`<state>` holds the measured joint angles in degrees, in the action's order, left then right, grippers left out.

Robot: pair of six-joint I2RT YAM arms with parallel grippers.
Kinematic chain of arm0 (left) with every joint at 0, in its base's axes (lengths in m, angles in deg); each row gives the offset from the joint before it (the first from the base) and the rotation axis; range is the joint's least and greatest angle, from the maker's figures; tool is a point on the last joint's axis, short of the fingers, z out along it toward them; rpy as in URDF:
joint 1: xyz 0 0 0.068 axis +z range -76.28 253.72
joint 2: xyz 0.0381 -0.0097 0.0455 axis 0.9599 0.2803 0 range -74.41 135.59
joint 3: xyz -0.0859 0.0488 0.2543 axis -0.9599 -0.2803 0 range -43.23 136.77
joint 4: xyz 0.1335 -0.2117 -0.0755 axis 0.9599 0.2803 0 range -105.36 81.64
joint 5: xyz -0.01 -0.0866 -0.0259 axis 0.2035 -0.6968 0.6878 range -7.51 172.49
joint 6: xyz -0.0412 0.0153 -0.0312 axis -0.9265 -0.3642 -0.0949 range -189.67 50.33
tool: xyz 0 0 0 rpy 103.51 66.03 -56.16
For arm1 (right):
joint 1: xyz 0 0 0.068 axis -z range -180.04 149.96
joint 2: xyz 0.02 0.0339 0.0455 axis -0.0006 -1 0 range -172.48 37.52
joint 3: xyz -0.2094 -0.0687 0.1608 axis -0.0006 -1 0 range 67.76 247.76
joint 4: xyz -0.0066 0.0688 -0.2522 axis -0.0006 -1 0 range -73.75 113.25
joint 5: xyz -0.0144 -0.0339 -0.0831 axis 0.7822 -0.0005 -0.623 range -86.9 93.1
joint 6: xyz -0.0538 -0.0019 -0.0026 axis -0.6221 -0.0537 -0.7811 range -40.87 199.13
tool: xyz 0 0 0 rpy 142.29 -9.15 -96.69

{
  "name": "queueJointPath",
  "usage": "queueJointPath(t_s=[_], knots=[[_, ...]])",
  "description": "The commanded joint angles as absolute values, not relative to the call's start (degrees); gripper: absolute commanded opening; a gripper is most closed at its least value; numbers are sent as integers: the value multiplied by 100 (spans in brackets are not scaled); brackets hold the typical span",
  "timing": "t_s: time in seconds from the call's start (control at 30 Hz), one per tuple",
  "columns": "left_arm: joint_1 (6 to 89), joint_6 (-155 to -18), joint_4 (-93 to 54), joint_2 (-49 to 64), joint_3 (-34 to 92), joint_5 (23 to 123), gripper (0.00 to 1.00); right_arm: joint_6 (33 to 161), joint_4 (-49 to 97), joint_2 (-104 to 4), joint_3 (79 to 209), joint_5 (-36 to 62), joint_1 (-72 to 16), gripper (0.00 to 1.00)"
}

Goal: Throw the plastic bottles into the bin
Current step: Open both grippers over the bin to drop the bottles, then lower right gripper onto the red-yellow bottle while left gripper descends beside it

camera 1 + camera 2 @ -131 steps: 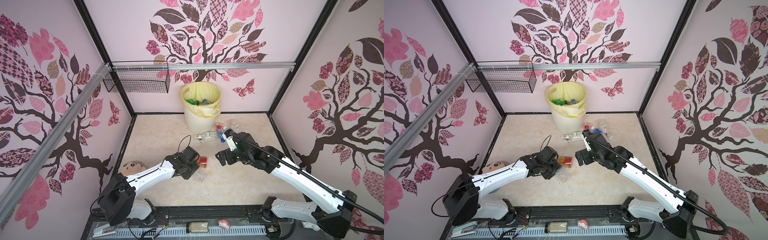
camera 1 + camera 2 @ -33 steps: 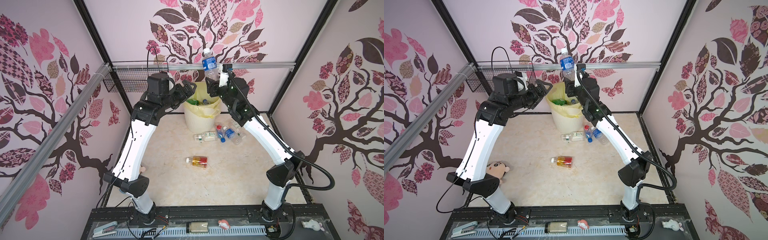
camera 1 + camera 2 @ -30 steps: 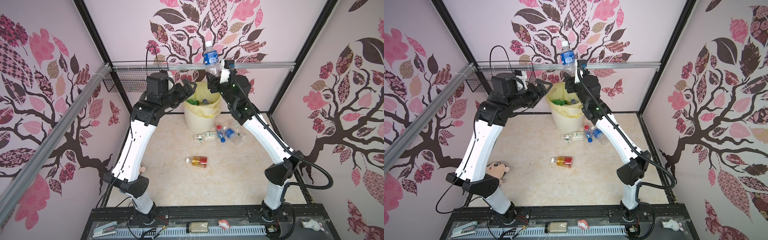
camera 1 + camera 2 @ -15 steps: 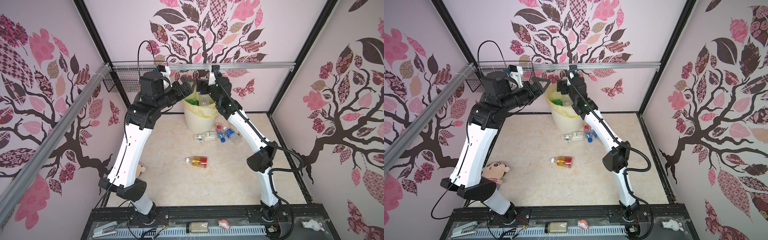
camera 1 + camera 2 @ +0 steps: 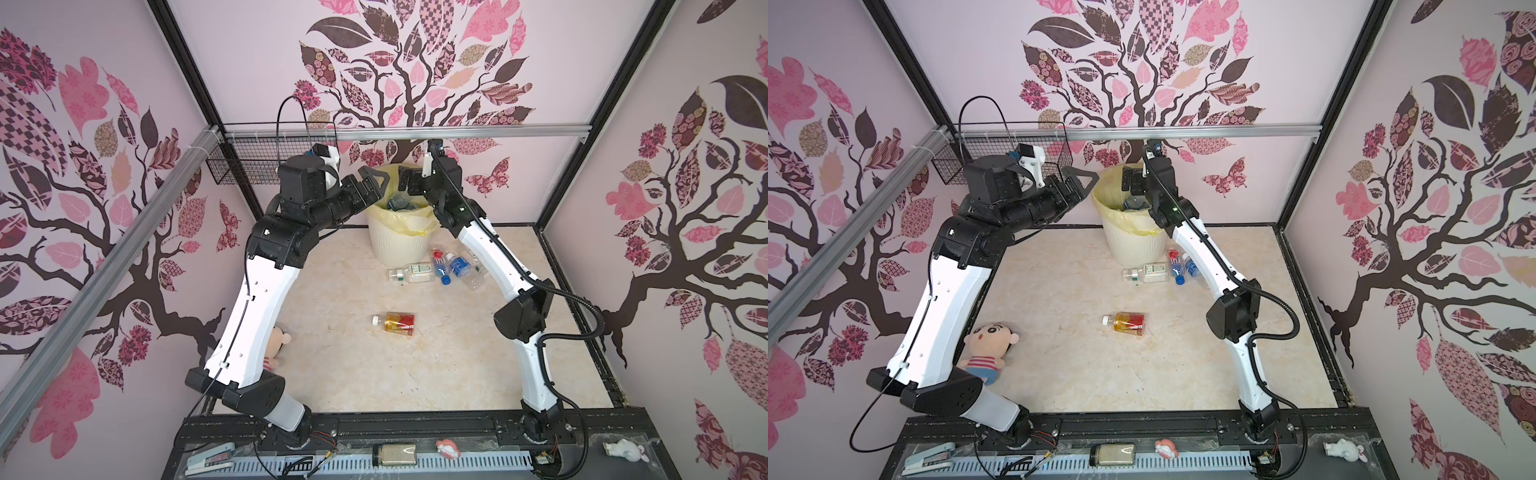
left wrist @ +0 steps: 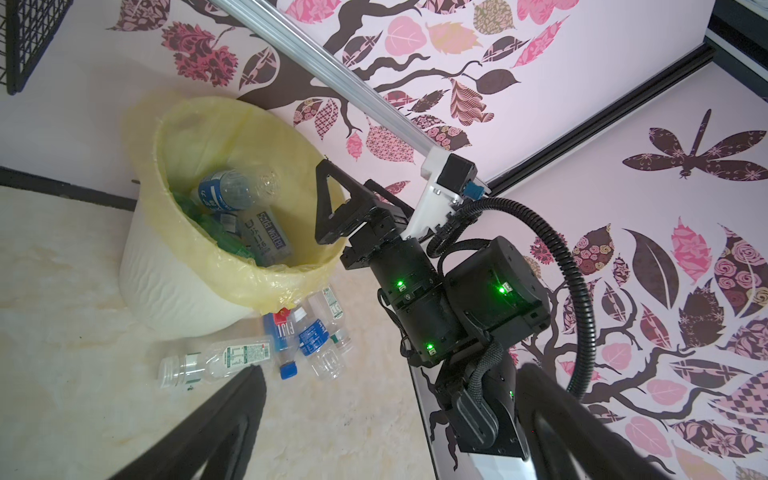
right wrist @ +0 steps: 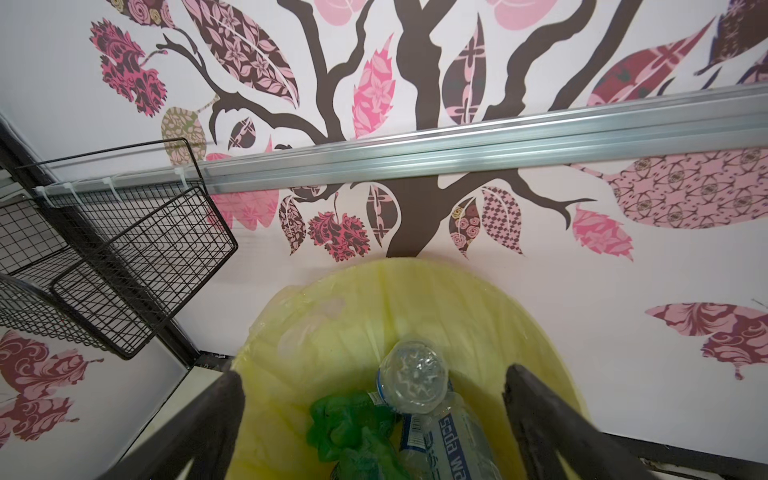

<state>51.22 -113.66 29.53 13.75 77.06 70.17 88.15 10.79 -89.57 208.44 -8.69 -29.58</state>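
Bench (image 5: 340, 374): pale stone pattern, with the bin (image 5: 395, 247) at the far edge, centre. The bin already holds several bottles (image 6: 232, 191), blue-labelled and green.

Left claw (image 5: 375, 185) and right claw (image 5: 406, 183): both over the bin's rim, jaws spread wide, nothing in either.

Not yet binned: a heap of four bottles (image 5: 459, 266) at the bin's foot, on its right side under the right forearm. That puts it below the right claw and back toward the arm's base. The clear bottle with a green-and-white label (image 5: 411, 272) lies crosswise. Judged: right arm nearer.

Amber bottle (image 5: 395, 324): alone mid-bench, lying crosswise, white cap pointing left in both top views. About midway between the arms, so either could reach it.
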Motion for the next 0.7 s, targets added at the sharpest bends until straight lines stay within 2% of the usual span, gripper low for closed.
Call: queueJointPath(t_s=[0.0, 0.2, 0.5, 0.67], knots=[[5135, -11467, 2740, 1119, 7449, 7156, 97, 8794, 926, -8381, 20857, -896, -2972, 100], [5131, -11701, 2832, 909, 7045, 7282, 97, 8890, 578, -7936, 20607, -865, -2971, 100], [5131, -12157, 3965, 1034, 6880, 7574, 97, 9093, -854, -7374, 20318, -885, -2970, 100], [5137, -12406, 3702, 757, 6149, 7395, 97, 9187, -1141, -6734, 19334, -709, -2977, 100]])
